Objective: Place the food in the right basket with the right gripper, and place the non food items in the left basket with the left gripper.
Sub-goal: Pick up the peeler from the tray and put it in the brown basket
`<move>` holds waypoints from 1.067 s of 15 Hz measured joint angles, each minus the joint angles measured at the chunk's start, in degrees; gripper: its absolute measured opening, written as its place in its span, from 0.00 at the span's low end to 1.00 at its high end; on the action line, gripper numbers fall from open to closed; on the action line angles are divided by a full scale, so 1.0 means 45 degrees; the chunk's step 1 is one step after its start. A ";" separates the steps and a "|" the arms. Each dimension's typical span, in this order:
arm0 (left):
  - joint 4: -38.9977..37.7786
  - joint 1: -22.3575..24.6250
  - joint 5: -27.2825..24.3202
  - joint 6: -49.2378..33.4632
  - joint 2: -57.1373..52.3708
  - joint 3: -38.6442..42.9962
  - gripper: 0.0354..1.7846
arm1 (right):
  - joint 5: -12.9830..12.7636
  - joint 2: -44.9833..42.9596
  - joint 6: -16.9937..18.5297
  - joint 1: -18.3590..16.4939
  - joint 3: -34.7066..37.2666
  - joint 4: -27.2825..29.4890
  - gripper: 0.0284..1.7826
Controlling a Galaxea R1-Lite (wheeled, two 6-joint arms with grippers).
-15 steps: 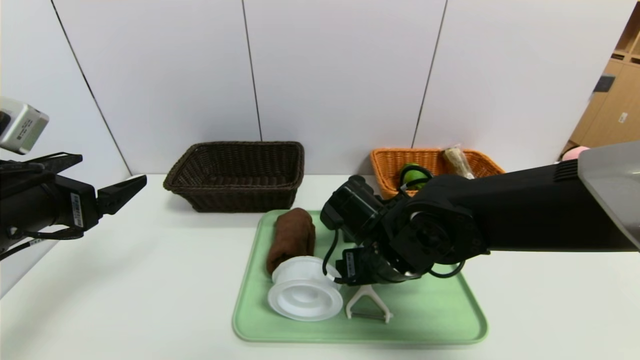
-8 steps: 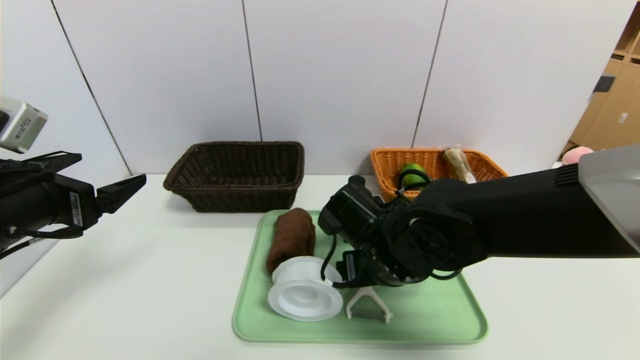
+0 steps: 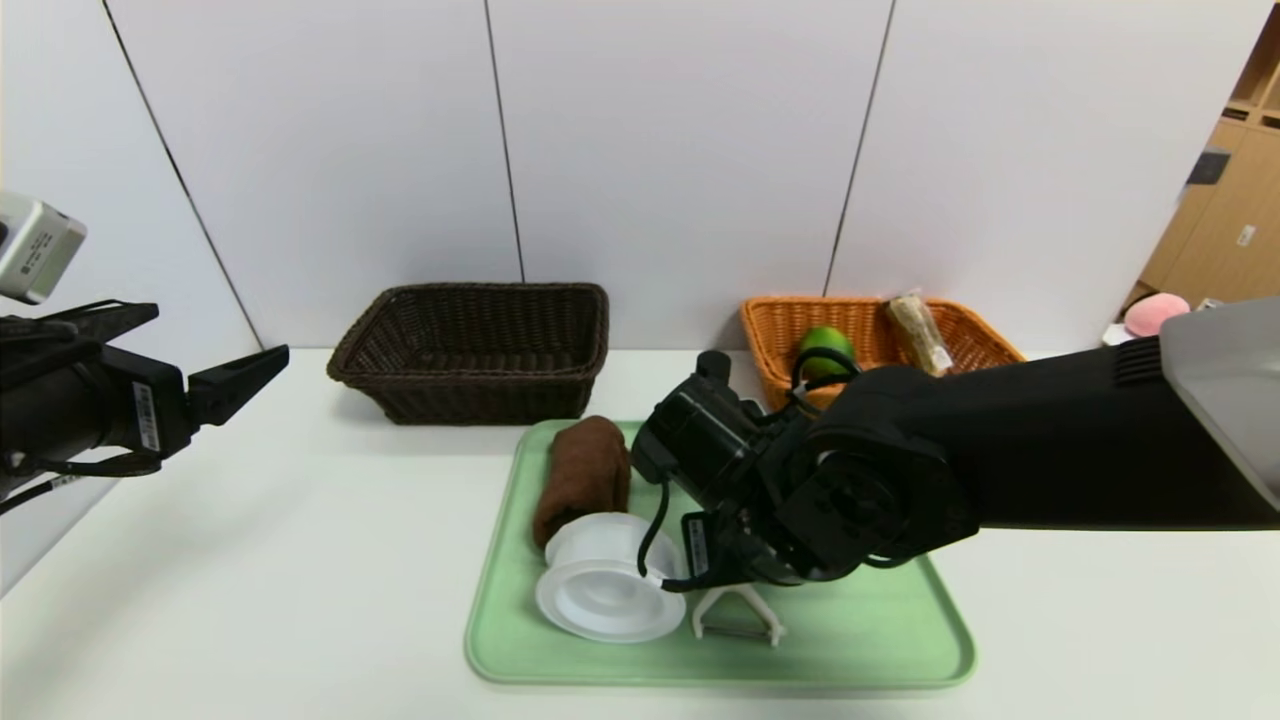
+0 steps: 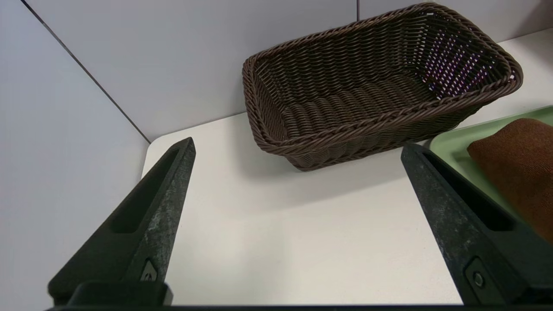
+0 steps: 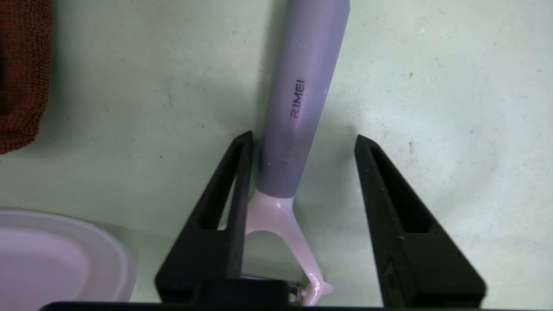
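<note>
White tabletop (image 3: 250,560) before a pale panelled wall; positions given relative to the green tray (image 3: 860,640).

Left gripper (image 4: 298,149): held above the table well left of the tray, fingers spread wide, nothing between them.

Dark brown basket (image 3: 475,345): behind the tray's left corner, against the wall.

Brown cloth (image 3: 583,475): rolled, lying in the tray's left rear part.

White lid-like container (image 3: 605,590): in the tray's left front part, touching the cloth's near end.

Peeler (image 5: 298,99): grey handle and white forked head, flat on the tray's middle.

Right gripper (image 5: 302,140): lowered over the tray's middle, fingers straddling the peeler handle, one touching it, the other apart; partly closed, not yet pinching.

Orange basket (image 3: 965,325): behind the tray's right corner, holding a green fruit (image 3: 825,348) and a wrapped snack (image 3: 918,330).
</note>
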 joint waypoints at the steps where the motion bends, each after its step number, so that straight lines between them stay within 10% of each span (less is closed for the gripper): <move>1: 0.0003 0.0000 0.0000 -0.0005 -0.0016 -0.0005 0.94 | 0.0022 0.0000 0.0000 0.0024 0.0011 0.0005 0.27; 2: 0.0000 0.0000 0.0005 -0.0005 -0.0024 -0.0024 0.94 | 0.0000 0.0000 0.0000 0.0038 0.0030 0.0016 0.12; 16: 0.0003 0.0000 -0.0019 -0.0008 -0.0103 -0.0043 0.94 | -0.0027 -0.2536 0.0014 0.0092 0.1124 -0.0008 0.12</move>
